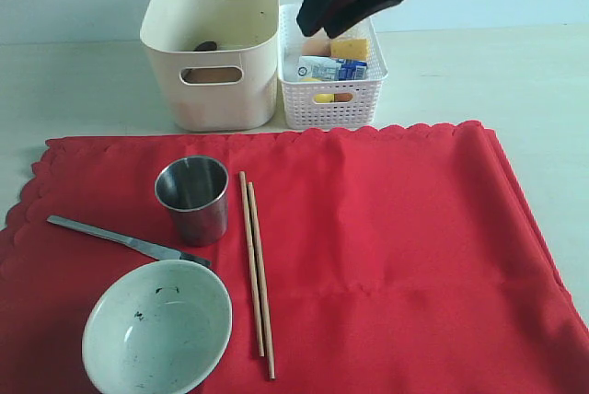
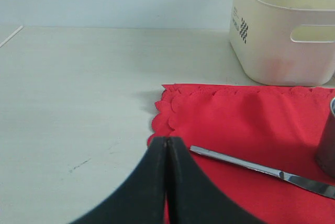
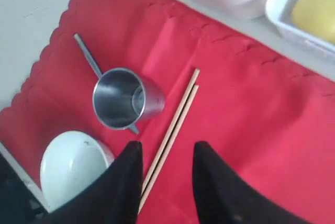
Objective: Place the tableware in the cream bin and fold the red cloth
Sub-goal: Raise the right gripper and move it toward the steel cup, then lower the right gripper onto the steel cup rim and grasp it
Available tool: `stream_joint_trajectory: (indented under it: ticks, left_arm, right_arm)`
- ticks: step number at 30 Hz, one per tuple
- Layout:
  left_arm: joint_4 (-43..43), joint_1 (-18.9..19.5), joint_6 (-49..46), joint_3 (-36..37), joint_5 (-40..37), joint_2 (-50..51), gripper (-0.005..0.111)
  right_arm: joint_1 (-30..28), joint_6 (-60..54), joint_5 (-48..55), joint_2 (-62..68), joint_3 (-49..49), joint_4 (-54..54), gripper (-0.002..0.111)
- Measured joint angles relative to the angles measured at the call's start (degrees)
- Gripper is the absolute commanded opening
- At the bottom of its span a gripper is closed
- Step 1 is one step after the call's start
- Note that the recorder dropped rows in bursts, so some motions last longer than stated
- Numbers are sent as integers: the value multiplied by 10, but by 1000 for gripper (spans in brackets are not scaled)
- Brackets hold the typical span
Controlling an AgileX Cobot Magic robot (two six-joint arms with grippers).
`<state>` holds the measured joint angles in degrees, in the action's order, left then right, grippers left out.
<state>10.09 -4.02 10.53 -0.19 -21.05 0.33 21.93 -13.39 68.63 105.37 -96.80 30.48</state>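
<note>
Upright steel cup (image 1: 192,199), knife (image 1: 120,239), bowl (image 1: 156,328), chopsticks (image 1: 257,260) sit on spread red cloth (image 1: 396,228) by the cream bin (image 1: 212,104).

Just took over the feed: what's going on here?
Neither gripper holds anything. The right gripper hangs open, raised near the white basket; the left gripper is shut by the red cloth's corner, near the knife. The steel cup, bowl, knife and chopsticks lie on the unfolded cloth; something dark sits in the cream bin.

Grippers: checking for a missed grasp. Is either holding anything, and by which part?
Nothing is held. The left gripper is shut on nothing near the red cloth's corner; the right gripper hangs open and empty.
</note>
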Motion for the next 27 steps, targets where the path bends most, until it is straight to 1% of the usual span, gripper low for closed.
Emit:
stream_joint_trajectory:
  ticks: [7,11,16,20,27]
  left_arm:
    - [0,0,0,0,0,0,0]
    - [0,0,0,0,0,0,0]
    - [0,0,0,0,0,0,0]
    - [0,0,0,0,0,0,0]
    - [0,0,0,0,0,0,0]
  right_arm:
    - [3,-93,-7,-36,113,97,32]
    - [25,-122,-19,-39,158,110,32]
    - [85,-143,-46,-39,178,112,32]
    - [128,-149,-91,-39,179,109,32]
    - [171,-168,-156,-37,179,101,32]
